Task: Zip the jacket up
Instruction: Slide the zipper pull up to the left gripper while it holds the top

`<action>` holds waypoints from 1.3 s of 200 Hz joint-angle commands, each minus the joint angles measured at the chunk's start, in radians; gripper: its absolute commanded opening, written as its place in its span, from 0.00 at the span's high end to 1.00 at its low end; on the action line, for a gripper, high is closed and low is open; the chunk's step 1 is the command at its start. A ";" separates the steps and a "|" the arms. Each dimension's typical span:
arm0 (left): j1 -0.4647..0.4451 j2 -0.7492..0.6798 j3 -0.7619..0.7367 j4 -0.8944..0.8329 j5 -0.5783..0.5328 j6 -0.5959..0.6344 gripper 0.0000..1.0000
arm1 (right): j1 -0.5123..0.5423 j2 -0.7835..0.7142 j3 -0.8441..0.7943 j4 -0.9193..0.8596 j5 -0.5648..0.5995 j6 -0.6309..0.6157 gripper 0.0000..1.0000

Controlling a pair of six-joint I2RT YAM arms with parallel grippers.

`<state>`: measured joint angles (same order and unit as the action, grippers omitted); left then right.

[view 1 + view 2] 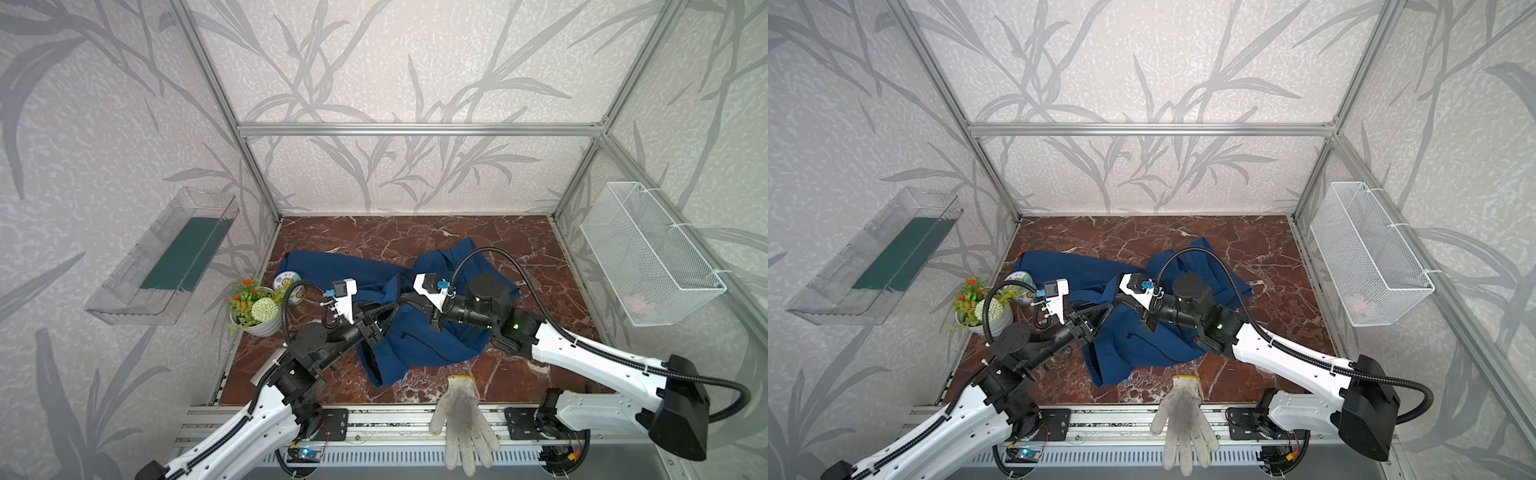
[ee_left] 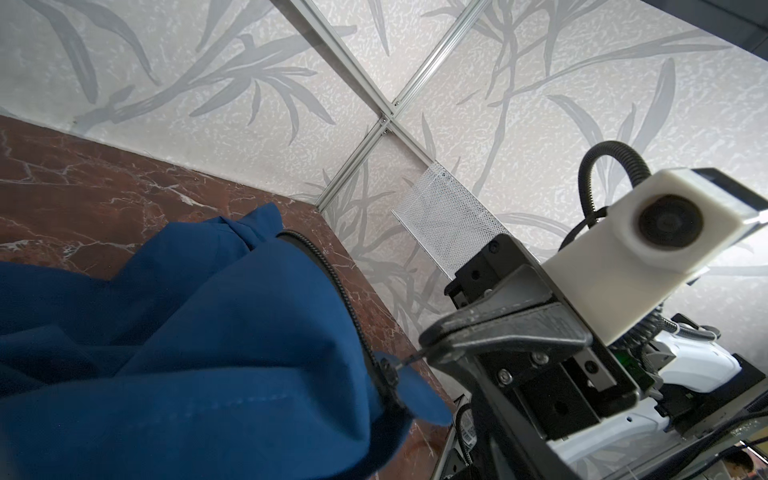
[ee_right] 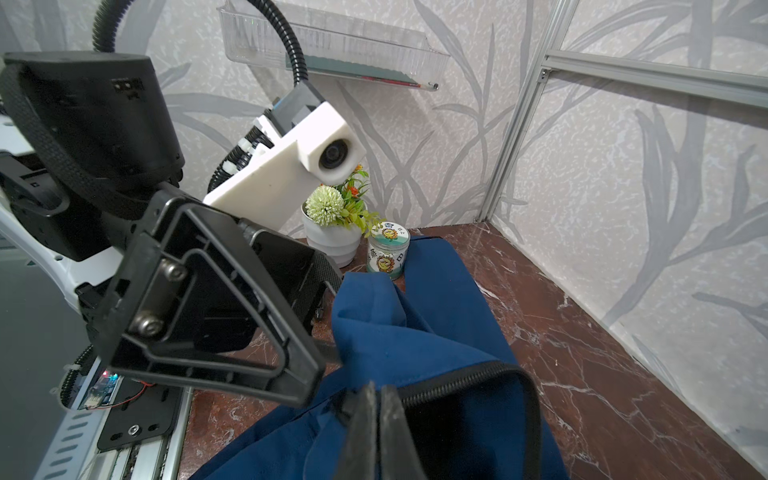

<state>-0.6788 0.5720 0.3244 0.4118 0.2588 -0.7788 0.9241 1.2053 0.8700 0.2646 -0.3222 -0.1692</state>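
On the left, a plant pot [image 1: 255, 311] and a small can [image 1: 291, 286] stand near the left arm's wrist. If that arm swings back too fast, it may knock them over.

The left pincer [image 1: 384, 313] is spread, with nothing in it, just beside the cloth. So nothing holds the jacket [image 1: 415, 345] down. The jacket lies all bunched up in the middle of the table [image 1: 415, 237]. If the zip gets pulled now, I think the whole jacket may lift and slide, and the zip may not move. Loose cloth may also get caught in the zip teeth.

The right pincer [image 3: 376, 395] is pressed together on the thin zip tab [image 2: 409, 359]. The tab is tiny, so a hard tug may make it slip out.

The left arm comes from the near left side, bends low over the table and points at the right pincer. The right arm comes from the near right side and reaches across the jacket. The two pincers meet over its middle.

A glove [image 1: 461, 411] lies at the near edge, apart from the jacket.
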 commanded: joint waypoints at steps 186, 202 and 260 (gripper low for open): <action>-0.001 -0.057 0.057 -0.140 -0.079 0.025 1.00 | 0.025 0.018 -0.025 0.107 0.147 0.011 1.00; 0.000 -0.085 0.075 -0.209 -0.099 0.041 1.00 | 0.028 0.032 -0.038 0.147 0.232 0.027 1.00; 0.001 -0.164 0.077 -0.336 -0.086 0.052 1.00 | 0.032 0.060 -0.070 0.305 0.342 0.040 1.00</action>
<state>-0.6788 0.4606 0.3714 0.1661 0.1730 -0.7498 0.9859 1.2640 0.8085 0.4385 -0.1650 -0.1268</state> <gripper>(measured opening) 0.044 0.047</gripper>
